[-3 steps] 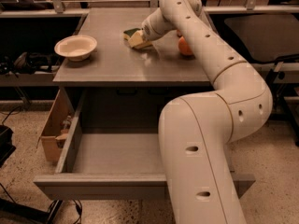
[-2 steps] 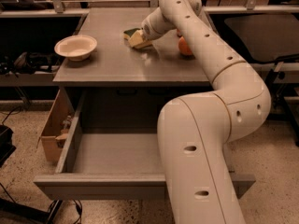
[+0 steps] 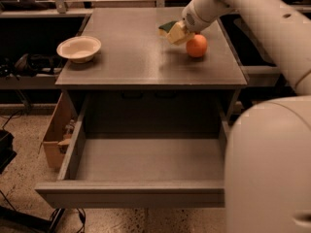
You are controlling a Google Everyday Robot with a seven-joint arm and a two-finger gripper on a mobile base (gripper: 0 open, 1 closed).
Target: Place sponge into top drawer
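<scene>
The sponge, dark green on top with pale yellow foam below, sits in my gripper over the back right of the grey cabinet top. The gripper is shut on it, and its cream fingers cover most of the foam. It hangs just left of the orange. The top drawer is pulled fully open below the cabinet top; it is a wide, shallow grey box with nothing inside. Its flat front panel faces the camera.
An orange lies on the cabinet top right beside the gripper. A white bowl stands at the left edge. My arm's large white body covers the drawer's right front corner. A cardboard box stands on the floor to the left.
The gripper with the sponge has moved up and to the right, ending close to the orange. The bowl, orange and drawer have not moved.
</scene>
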